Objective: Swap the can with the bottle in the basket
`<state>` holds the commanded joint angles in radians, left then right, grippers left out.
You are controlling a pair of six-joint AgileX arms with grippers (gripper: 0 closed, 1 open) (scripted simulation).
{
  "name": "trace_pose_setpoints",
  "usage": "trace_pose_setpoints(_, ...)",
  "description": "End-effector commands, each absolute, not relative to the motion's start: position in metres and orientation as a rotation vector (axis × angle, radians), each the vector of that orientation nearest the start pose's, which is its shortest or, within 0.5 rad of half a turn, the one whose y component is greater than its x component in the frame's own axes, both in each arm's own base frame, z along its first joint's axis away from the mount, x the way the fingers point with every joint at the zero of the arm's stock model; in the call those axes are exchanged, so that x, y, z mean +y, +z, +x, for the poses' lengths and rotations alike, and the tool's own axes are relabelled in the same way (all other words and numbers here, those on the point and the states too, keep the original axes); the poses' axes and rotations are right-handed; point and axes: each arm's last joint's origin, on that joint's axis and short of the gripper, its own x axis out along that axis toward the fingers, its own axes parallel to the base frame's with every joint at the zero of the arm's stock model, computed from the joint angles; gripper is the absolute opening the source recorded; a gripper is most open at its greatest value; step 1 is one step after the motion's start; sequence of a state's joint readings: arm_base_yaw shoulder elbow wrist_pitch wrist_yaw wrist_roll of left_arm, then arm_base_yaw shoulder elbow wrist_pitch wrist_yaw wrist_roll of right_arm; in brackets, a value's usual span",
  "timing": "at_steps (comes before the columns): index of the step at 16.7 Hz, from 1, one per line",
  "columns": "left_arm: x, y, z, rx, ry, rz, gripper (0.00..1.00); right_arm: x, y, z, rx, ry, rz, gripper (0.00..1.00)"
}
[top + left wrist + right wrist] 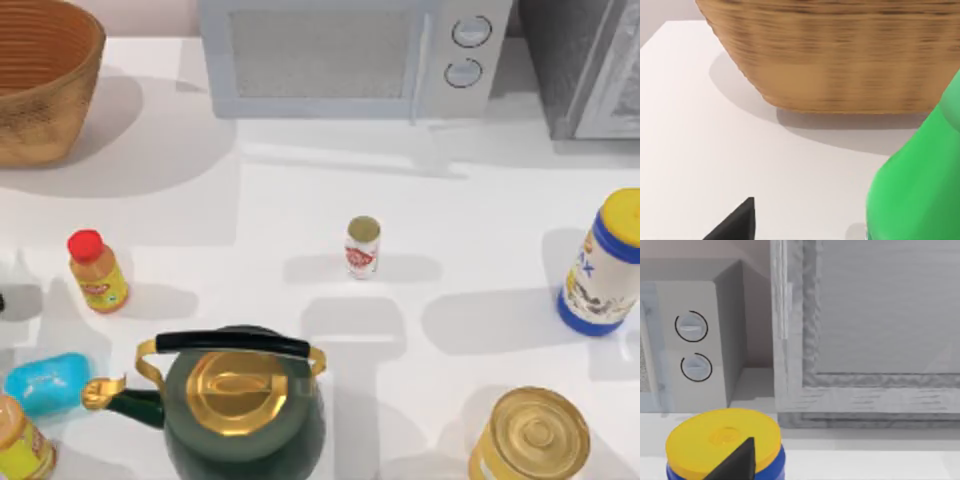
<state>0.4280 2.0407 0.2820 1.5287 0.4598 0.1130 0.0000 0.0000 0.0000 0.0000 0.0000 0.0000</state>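
Observation:
The can [362, 246], slim and white with a red label and dull gold top, stands upright at the table's middle. At the far left corner sits the wicker basket [40, 85]; the part of its inside that shows holds nothing. The left wrist view has the basket's wall [840, 60] straight ahead and a bright green bottle body [920, 190] close by, outside the basket. A black tip of my left gripper [735, 225] shows beside the green bottle, apart from it. A black tip of my right gripper [737, 462] hangs over the yellow lid of a blue tub [722, 440].
A small red-capped bottle [97, 272] stands at the left. A green kettle [240, 400] with gold lid fills the front middle, a blue soap-like block [45, 380] and a yellow jar [20, 440] front left. A yellow tin [530, 435] sits front right, the blue tub [605, 265] at right, a microwave [350, 55] behind.

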Motion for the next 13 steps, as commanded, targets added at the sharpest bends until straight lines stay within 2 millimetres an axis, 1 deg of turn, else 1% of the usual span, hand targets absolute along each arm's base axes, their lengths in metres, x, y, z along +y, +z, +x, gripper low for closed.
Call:
trace_pose_setpoints(2, 0.0928, 0.0594, 0.2398, 0.201, -0.02, 0.002, 1.0, -0.0012, 0.16, 0.1057, 0.0, 0.0, 0.0, 1.0)
trace_pose_setpoints(5, 0.0928, 0.0594, 0.2398, 0.201, -0.02, 0.002, 1.0, -0.0012, 0.16, 0.1057, 0.0, 0.0, 0.0, 1.0)
trace_pose_setpoints(13, 0.0928, 0.0594, 0.2398, 0.201, -0.02, 0.002, 0.4, -0.0012, 0.16, 0.1057, 0.0, 0.0, 0.0, 1.0)
